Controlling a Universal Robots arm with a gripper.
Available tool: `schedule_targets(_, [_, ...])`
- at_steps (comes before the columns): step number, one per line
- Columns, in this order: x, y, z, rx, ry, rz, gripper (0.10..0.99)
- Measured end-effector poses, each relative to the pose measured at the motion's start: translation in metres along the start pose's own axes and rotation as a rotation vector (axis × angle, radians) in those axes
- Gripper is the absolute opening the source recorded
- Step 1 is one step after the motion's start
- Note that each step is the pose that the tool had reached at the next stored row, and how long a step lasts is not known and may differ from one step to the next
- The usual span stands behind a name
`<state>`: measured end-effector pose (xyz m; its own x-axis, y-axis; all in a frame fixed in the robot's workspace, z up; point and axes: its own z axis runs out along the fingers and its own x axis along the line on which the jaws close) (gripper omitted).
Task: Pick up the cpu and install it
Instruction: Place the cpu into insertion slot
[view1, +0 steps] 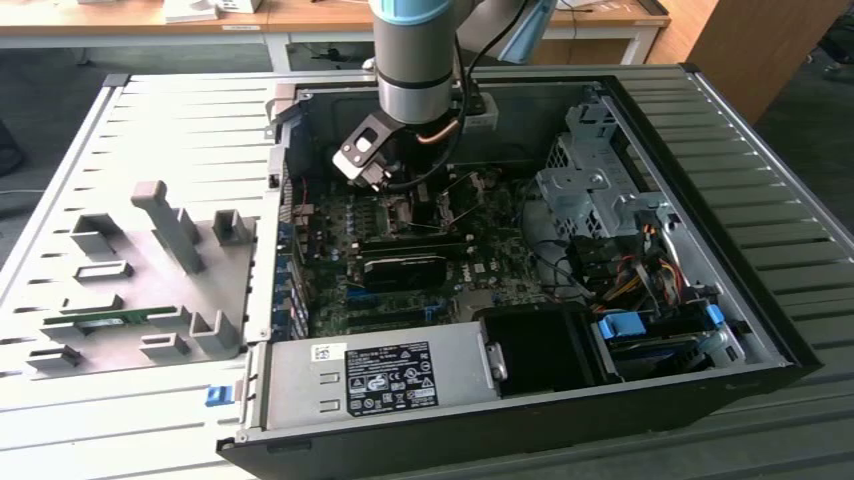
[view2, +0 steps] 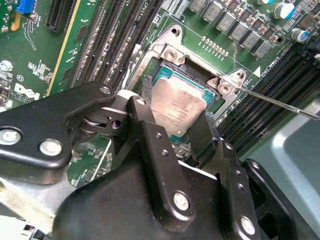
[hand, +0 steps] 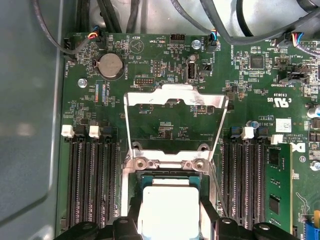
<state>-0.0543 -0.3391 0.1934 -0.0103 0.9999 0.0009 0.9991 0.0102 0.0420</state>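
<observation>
Pincer (view2: 175, 120) clamped on cpu (view2: 176, 105) by two opp. edges, just over socket (view2: 170, 52). It's light, stiff, prob. fragile underneath; edge grip only, keep level.

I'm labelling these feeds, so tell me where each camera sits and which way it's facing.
Exterior view: off the arm, above the open computer case, looking down into it; the arm shows.
First wrist view: on the arm, facing the motherboard; the hand shows.
Second wrist view: on the arm, looking past the hand at the socket.
Both wrist views share the cpu between the hand's fingers.
</observation>
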Motion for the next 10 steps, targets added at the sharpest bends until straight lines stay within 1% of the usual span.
schedule_targets(10, [0.0, 0.0003, 0.0004, 0.0, 0.0002, 0.001, 0.537])
